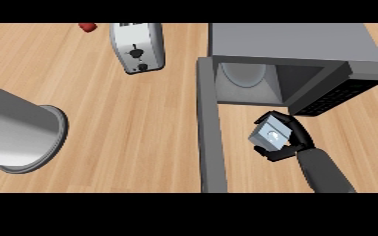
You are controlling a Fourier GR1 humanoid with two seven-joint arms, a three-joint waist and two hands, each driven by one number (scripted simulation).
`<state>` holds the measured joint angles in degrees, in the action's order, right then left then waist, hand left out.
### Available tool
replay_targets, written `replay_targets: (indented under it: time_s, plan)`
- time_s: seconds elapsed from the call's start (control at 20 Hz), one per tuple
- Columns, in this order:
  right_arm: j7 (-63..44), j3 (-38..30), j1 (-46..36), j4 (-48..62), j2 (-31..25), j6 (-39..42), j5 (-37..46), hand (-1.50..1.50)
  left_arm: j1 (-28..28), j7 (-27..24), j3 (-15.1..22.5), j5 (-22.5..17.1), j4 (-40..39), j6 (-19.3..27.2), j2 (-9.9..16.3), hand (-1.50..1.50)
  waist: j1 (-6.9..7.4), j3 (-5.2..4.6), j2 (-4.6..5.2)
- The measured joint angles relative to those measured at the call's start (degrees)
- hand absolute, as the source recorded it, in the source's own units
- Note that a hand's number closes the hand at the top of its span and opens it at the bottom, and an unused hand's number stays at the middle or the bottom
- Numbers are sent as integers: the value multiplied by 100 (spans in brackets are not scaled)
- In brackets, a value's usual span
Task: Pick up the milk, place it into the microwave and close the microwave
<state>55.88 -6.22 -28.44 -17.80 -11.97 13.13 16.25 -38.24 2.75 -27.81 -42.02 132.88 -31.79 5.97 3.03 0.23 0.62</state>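
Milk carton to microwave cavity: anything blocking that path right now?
Nothing visible does. The right hand has its fingers curled round the milk carton just in front of the microwave. Its door is swung open to the left, and the opening shows only the turntable.

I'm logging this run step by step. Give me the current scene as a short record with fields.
milk: small carton, held above the counter in front of the microwave opening
right hand: fingers curled round the milk
left hand: not in view
microwave: door swung open, cavity showing a round plate
toaster: left of the microwave
pot: large metal one at the left edge
task stage: milk not yet inside
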Motion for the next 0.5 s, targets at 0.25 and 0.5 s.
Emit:
replay_targets:
  time_s: [0.25,0.5]
  plan:
    - [106,-19,-102,60,84,-57,-48,150,-125,-56,-74,-69,-1,-79,18,-150,-14,-3,-12]
    - [208,-483,50,113,285,-457,-457,150,-213,-103,-125,-129,-17,-166,36,-150,-73,-7,-25]
